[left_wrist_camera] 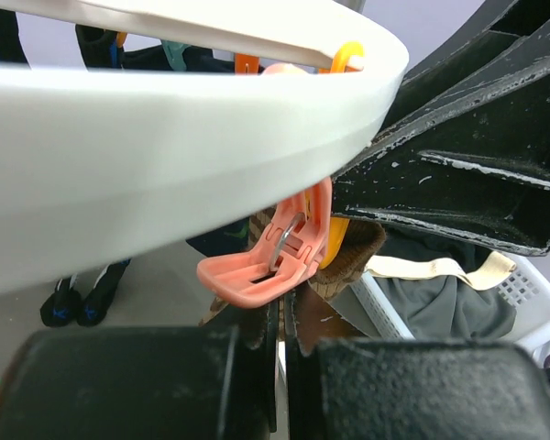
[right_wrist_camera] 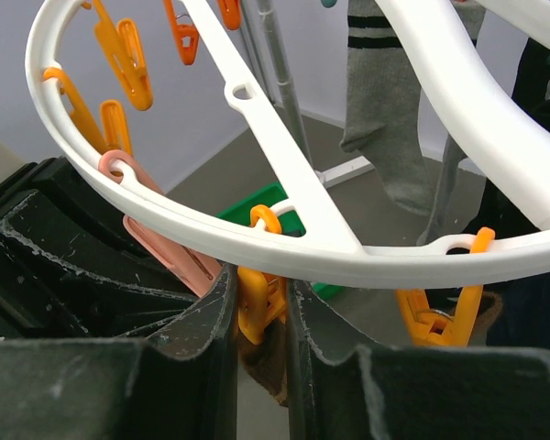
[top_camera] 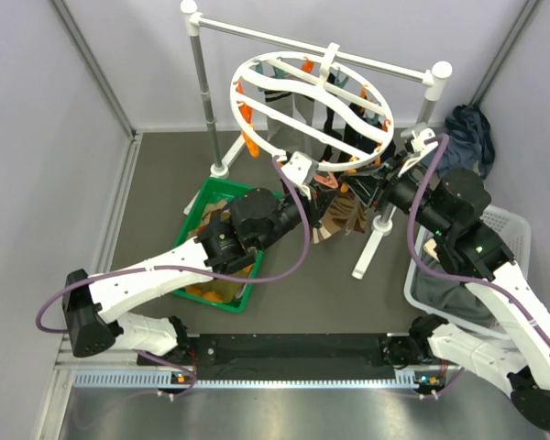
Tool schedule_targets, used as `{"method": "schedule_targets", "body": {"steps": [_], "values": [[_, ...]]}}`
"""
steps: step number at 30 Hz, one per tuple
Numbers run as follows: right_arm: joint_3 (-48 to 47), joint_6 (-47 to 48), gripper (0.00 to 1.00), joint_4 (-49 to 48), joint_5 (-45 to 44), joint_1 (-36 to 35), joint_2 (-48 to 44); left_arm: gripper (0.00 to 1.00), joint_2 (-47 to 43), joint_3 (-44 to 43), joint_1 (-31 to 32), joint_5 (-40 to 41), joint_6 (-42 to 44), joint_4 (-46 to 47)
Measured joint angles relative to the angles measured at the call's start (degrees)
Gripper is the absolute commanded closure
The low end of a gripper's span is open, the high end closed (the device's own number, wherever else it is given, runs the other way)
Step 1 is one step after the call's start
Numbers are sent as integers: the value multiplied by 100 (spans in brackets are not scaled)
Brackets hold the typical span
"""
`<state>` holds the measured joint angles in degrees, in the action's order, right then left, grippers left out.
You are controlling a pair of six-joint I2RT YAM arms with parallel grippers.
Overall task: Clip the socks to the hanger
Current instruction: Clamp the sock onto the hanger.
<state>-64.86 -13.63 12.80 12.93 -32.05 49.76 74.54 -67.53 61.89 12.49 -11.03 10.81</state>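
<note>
Currently right gripper (right_wrist_camera: 261, 289) clamped on orange clip (right_wrist_camera: 253, 316) under hanger (right_wrist_camera: 284, 220); left gripper (left_wrist_camera: 280, 323) closed beneath pink clip (left_wrist_camera: 261, 270), brown sock (left_wrist_camera: 353, 252) alongside.

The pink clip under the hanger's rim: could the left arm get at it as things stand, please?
Probably yes: the pink clip hangs free just above the left gripper, with nothing visible between them.

Left arm (top_camera: 151, 275) stretched from the near left corner toward the table's middle, left gripper (top_camera: 323, 213) with fingers nearly touching, right arm (top_camera: 500, 275) bent up from the near right corner, right gripper (top_camera: 374, 188) pointing left, fingers close together too
</note>
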Motion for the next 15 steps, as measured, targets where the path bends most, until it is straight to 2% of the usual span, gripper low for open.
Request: {"method": "schedule_targets", "body": {"steps": [7, 15], "values": [[9, 13, 100, -9, -22, 0, -7, 100, 0, -9, 0, -72, -76, -2], [177, 11, 100, -87, -428, 4, -162, 100, -39, -9, 4, -284, -249, -101]]}}
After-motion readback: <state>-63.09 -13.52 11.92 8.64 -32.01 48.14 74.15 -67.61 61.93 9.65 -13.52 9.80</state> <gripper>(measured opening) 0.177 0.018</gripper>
